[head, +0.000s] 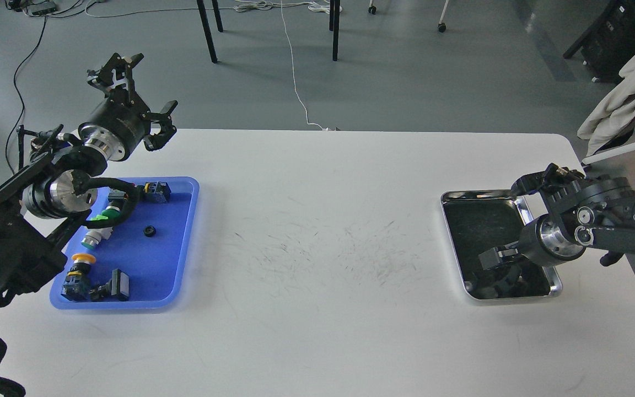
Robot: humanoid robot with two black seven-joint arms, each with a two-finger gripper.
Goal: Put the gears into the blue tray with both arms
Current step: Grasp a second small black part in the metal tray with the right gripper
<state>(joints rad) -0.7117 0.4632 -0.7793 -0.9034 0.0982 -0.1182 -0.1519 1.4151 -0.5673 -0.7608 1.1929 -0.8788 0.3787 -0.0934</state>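
the left tool (144, 94) is raised above the far edge of the blue tray (185, 242), its fingers spread wide apart and holding nothing. one gear (149, 231) lies flat on the tray's floor near the middle, among several push-button switches (83, 273) along the tray's left side and far end. the right tool (494, 267) reaches down into the steel tray (452, 242) at the right of the white surface (317, 275); it is dark against the tray's dark inside, so i cannot tell whether its fingers are apart or together.
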